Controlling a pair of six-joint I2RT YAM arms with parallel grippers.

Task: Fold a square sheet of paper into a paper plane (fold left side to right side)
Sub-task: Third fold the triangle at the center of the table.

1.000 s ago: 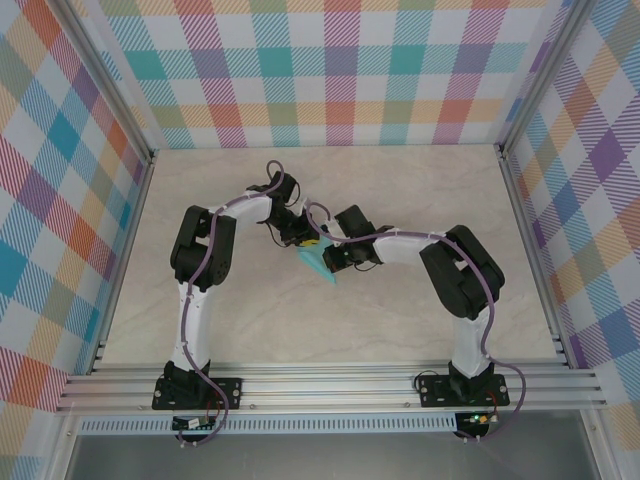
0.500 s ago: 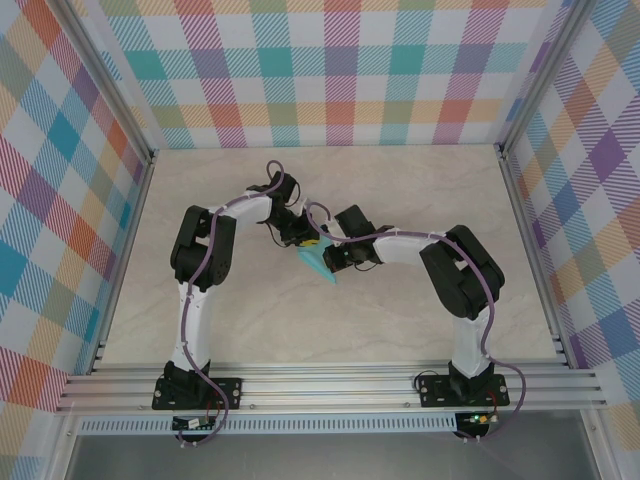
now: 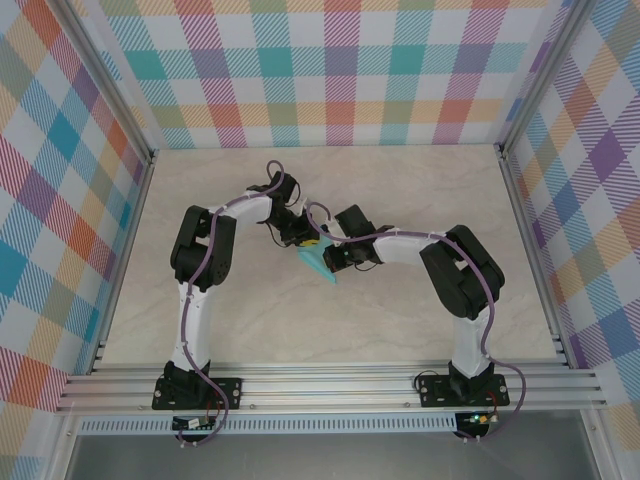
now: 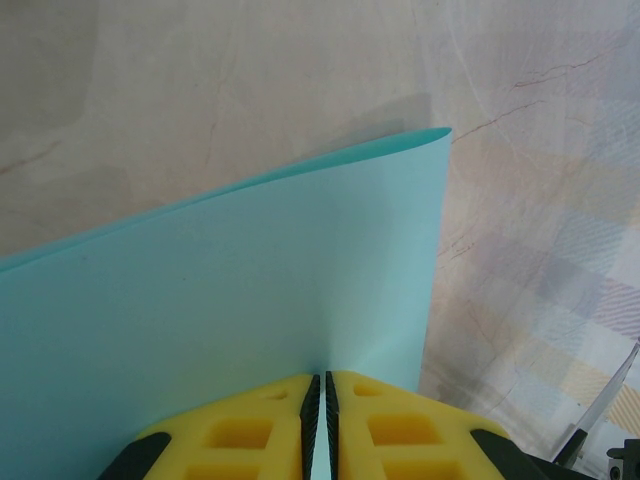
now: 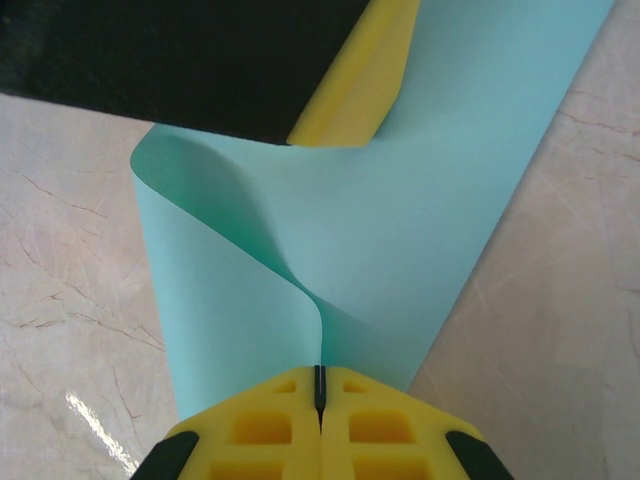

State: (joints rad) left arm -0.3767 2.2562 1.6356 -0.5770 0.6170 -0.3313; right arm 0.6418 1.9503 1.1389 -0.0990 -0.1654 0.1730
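Left end effector (image 4: 318, 385) is pressing down on the turquoise paper (image 4: 250, 300), jaws almost touching, sheet fanning out straight ahead of it. Right end effector (image 5: 320, 385) is clamping fully shut on a curled fold, and I'm seeing paper stretching ahead of it.

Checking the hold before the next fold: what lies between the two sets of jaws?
The turquoise sheet of paper, curled, runs from the left jaws to the right jaws, the left pressing down on it, the right shut on it; the right wrist view shows this.
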